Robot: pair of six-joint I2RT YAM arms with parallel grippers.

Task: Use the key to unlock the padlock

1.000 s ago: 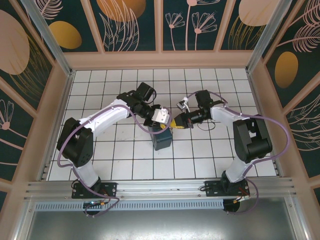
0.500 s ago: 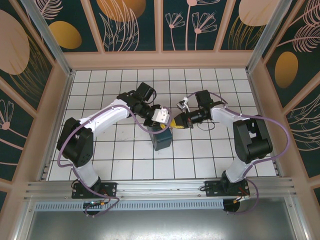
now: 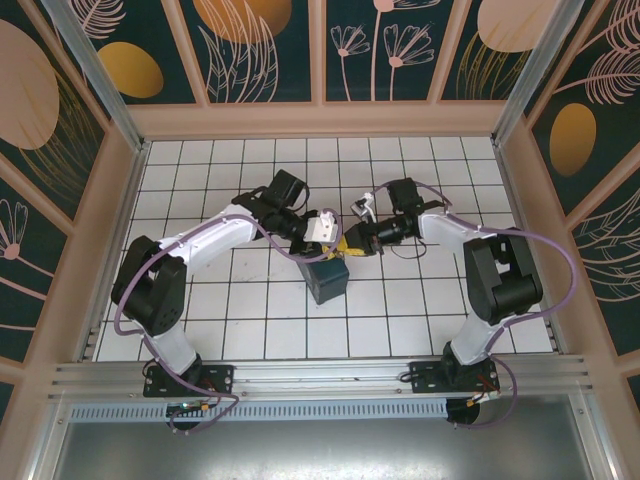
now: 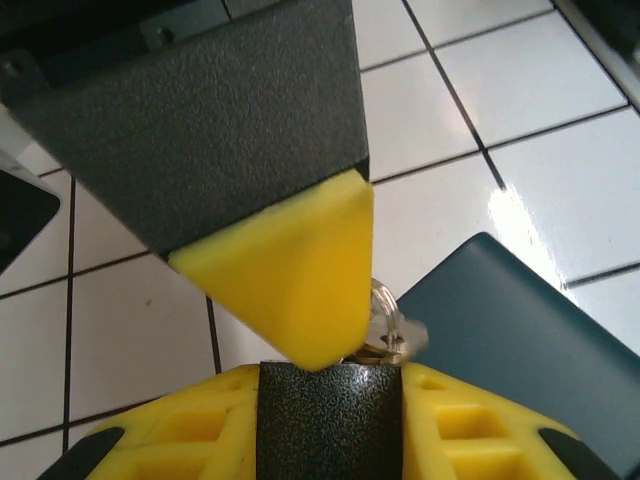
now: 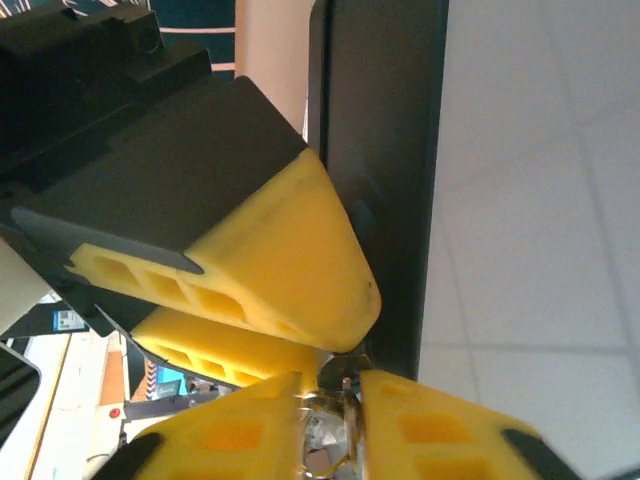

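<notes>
Left hand [image 4: 330, 395] pinching padlock [image 4: 330, 430], bottom cut off; right hand [image 5: 332, 425]: cannot tell grip, key [image 5: 322, 442] blurred between pads [image 5: 440, 430].

White tiled table [image 3: 200, 300] — teal box [image 3: 326, 281].

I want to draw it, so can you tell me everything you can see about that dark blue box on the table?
The box is dark blue-green, with flat, smooth, slightly shiny sides and a rounded corner. It may be painted metal; I cannot be sure. It stands on the white tiled table, turned askew to the tile lines, right by where the left gripper and right gripper meet. Whether either touches it is hidden.
</notes>
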